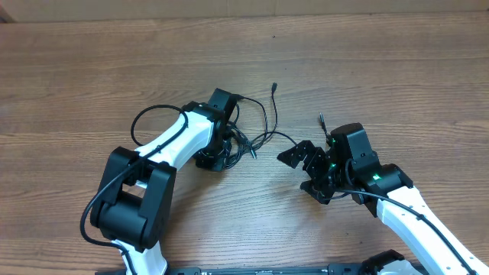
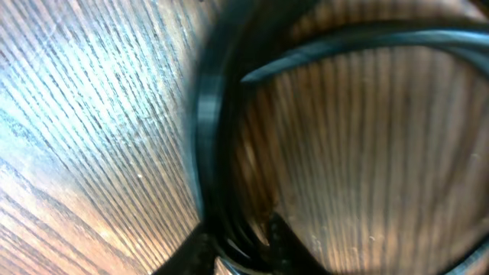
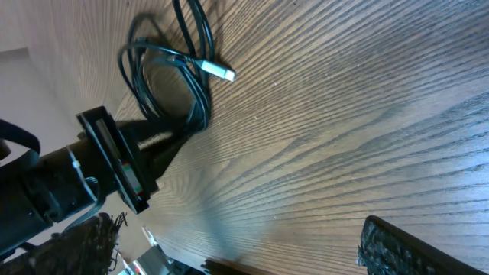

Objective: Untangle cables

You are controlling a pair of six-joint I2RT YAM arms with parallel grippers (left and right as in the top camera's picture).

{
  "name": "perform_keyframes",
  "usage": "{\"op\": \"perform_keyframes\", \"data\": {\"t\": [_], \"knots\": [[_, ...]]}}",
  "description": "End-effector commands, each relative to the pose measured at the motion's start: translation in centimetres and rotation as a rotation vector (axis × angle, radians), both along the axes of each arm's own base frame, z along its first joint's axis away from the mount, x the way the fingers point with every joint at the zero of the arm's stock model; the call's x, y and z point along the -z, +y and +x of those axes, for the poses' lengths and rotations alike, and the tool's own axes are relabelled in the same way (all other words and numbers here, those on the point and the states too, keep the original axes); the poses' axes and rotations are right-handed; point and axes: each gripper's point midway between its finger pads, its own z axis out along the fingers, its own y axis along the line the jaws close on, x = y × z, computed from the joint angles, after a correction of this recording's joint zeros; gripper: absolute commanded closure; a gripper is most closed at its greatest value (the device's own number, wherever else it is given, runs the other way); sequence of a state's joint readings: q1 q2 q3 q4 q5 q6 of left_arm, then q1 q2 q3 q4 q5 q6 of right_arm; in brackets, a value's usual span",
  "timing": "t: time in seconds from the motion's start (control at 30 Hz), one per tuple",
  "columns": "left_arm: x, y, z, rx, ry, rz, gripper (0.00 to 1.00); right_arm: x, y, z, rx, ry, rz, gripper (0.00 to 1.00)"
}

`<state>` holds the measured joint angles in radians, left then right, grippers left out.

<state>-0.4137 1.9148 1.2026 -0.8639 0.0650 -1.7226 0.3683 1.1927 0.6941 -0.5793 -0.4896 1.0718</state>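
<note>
The cables point(image 1: 246, 141) are a small tangle of thin black cords in the middle of the table. One strand runs up to a plug end point(image 1: 273, 88); another plug end point(image 1: 321, 120) lies to the right. My left gripper point(image 1: 214, 159) sits on the tangle's left side. In the left wrist view its jaws point(image 2: 241, 241) are pinched on blurred cable strands point(image 2: 210, 114). The right wrist view shows the coiled cables point(image 3: 205, 99) with a silvery plug point(image 3: 224, 72) at the left gripper point(image 3: 164, 145). My right gripper point(image 1: 302, 156) stands open just right of the tangle, both fingers point(image 3: 390, 248) showing, nothing between.
Wood-grain table point(image 1: 382, 69) all around. A thicker black lead point(image 1: 145, 118) loops off the left arm, beside the tangle. The table's far edge point(image 1: 244, 17) runs along the top.
</note>
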Motion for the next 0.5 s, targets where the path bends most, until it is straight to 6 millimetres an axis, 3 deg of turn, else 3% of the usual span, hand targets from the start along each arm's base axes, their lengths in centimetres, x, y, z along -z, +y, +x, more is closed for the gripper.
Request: {"op": "perform_keyframes", "data": {"t": [0.0,0.17,0.47], "knots": [[1.0,0.7,-0.2,0.056,0.008,0.056,0.95,-0.6,0.0,0.2,-0.003,-0.023,-0.004,0.0],[0.1,2.0,0.6,0.171,-0.021,0.087,0.96,-0.1,-0.2,-0.5,-0.003,0.013,-0.018,0.0],[-6.0,4.5,0.4,0.24,-0.009,0.15,0.96,0.5,-0.6,-1.5,-0.003,0.062,-0.037,0.0]]}}
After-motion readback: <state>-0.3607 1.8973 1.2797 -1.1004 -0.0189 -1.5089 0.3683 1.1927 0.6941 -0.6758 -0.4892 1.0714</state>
